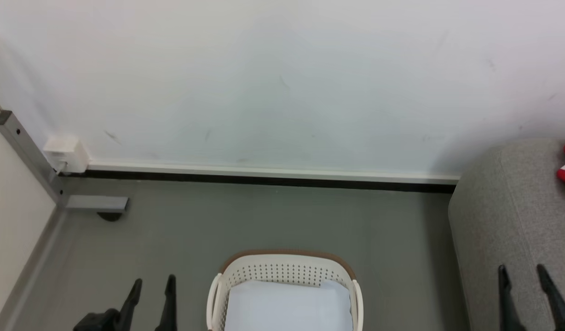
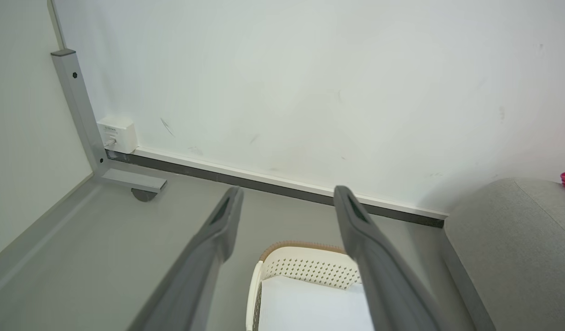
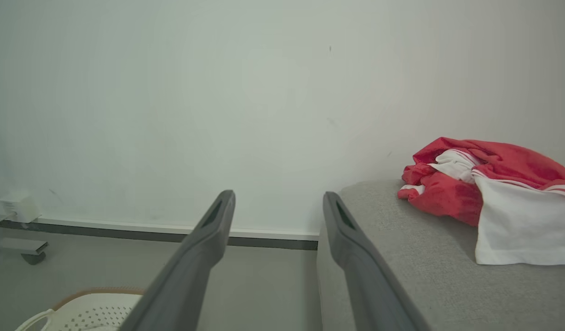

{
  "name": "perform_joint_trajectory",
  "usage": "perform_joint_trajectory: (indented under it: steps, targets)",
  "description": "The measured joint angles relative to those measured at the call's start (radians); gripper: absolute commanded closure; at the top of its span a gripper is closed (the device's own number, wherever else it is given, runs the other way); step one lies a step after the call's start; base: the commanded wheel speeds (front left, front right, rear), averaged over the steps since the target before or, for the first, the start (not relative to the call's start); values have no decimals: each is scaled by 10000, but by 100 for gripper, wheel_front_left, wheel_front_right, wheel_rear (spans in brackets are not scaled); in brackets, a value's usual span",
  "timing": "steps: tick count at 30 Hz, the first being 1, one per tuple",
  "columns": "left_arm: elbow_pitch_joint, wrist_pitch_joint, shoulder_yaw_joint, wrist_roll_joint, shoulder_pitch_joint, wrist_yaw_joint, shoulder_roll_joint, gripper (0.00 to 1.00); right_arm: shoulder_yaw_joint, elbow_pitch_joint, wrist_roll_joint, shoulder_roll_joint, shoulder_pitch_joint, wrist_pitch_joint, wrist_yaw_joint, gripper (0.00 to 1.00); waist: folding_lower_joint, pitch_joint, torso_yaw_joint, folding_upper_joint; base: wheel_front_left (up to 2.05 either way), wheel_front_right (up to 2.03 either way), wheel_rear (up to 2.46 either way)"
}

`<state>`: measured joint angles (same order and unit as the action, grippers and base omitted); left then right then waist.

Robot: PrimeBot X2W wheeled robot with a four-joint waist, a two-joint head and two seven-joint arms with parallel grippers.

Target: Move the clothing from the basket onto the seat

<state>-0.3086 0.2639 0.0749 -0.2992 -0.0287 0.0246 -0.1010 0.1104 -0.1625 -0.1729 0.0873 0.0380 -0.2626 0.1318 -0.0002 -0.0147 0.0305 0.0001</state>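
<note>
Your left claw (image 1: 154,278) and right claw (image 1: 521,267) both open, empty; clothing (image 3: 448,197) on sofa (image 3: 402,285), right; near basket (image 1: 282,271) holds pale sheet (image 1: 287,308).

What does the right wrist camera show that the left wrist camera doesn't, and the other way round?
Right wrist view adds: the clothing as a whole heap, with white sections and thin stripes, lying on the seat beyond the open right gripper.
Left wrist view adds: the pale sheet lying in the basket, below the open left gripper.
Both share: the basket's brown rim, the grey seat, some red of the clothing, the white wall box, the skirting and the floor.
</note>
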Motion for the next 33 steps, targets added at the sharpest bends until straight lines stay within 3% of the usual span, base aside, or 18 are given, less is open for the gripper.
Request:
perform_joint_trajectory:
  steps: [13,27,28,33]
  targets:
    - [-190,0,-721,629,150,548,410,0,-244,58,493,-328,349,0,2,0,1,224,-175,0,0,0,0]
    - [-428,2,-851,886,122,779,506,0,-230,-13,395,-353,360,0,0,0,3,218,-158,0,0,0,0]
    - [-477,0,-844,886,135,779,522,100,-240,-56,399,-360,360,4,2,100,2,219,-158,0,0,0,0]
    - [-844,-144,-842,759,264,779,604,100,-255,-424,205,-470,441,138,2,100,3,217,-160,0,0,0,0]
